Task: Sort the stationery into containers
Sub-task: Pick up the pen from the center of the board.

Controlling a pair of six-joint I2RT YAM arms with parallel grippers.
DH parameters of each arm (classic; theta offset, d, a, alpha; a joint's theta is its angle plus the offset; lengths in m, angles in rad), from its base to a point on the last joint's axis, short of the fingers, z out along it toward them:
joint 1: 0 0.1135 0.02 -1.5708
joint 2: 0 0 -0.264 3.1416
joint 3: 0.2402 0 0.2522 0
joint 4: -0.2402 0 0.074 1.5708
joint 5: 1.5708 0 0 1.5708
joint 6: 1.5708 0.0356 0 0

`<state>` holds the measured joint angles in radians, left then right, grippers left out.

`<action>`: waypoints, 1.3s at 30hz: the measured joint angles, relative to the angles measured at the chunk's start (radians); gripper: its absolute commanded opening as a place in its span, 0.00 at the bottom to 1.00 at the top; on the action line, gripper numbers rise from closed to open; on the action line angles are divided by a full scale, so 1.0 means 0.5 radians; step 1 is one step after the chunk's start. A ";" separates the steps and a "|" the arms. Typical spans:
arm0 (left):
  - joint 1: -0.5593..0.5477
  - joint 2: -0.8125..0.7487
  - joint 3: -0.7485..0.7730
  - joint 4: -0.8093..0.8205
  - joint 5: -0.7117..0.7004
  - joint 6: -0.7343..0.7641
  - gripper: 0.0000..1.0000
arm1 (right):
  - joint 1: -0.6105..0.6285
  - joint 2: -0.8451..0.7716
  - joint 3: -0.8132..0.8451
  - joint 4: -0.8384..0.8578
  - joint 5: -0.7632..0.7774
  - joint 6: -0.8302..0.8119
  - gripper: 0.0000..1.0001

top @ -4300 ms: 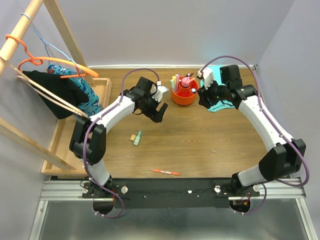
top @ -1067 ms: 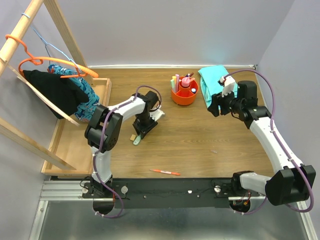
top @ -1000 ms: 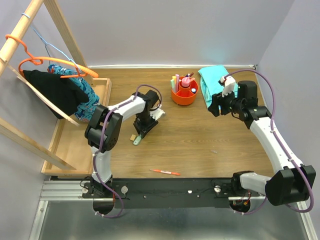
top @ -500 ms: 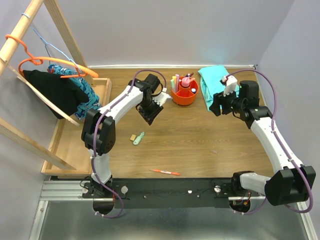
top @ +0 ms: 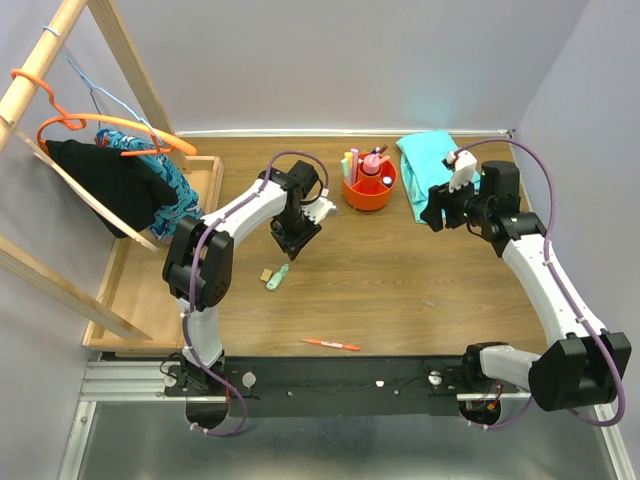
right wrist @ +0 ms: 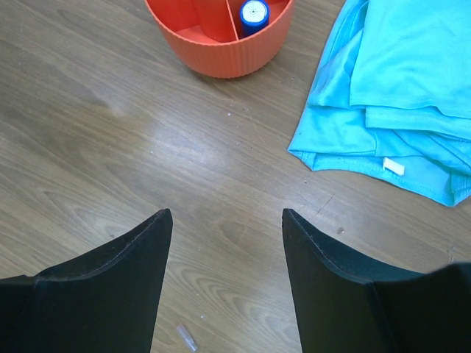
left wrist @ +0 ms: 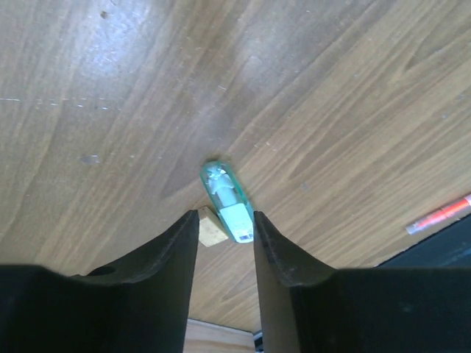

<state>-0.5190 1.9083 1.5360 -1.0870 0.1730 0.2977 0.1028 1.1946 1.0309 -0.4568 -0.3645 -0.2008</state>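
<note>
Red pen [top: 331, 344]: lies crosswise near the table's front edge. Mint highlighter [left wrist: 227, 202]: flat on the wood, long axis near-to-far, far end leaning right; tan eraser [left wrist: 211, 228] just beside its left side. Left gripper [left wrist: 225, 220]: jaws part-spread, empty, hovering above both; half a second ago it stood nearer the orange tub [top: 368, 192]. Right gripper [right wrist: 226, 215]: spread wide, empty, unmoved, near the teal cloth [right wrist: 397, 81].
</note>
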 measured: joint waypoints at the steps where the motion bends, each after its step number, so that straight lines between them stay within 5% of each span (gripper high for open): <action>1: 0.000 0.000 -0.002 0.013 -0.011 0.000 0.47 | 0.000 0.000 0.000 0.000 -0.001 0.000 0.69; 7: 0.000 -0.012 -0.087 0.081 -0.078 0.001 0.53 | -0.002 0.000 0.000 -0.008 0.000 -0.004 0.69; 20: 0.000 -0.071 -0.317 0.275 -0.325 -0.092 0.99 | -0.027 0.000 0.000 -0.015 0.001 -0.018 0.69; 32: -0.105 -0.027 -0.172 0.452 -1.037 -0.409 0.99 | -0.144 -0.007 -0.031 -0.006 -0.009 0.020 0.71; 39: -0.171 -0.027 -0.084 0.438 -0.929 -0.373 0.84 | -0.183 -0.021 -0.036 -0.006 -0.017 0.036 0.72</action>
<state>-0.6044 1.8946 1.4940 -0.8680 -0.2913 0.1112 0.0113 1.1839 1.0130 -0.4599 -0.3729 -0.1829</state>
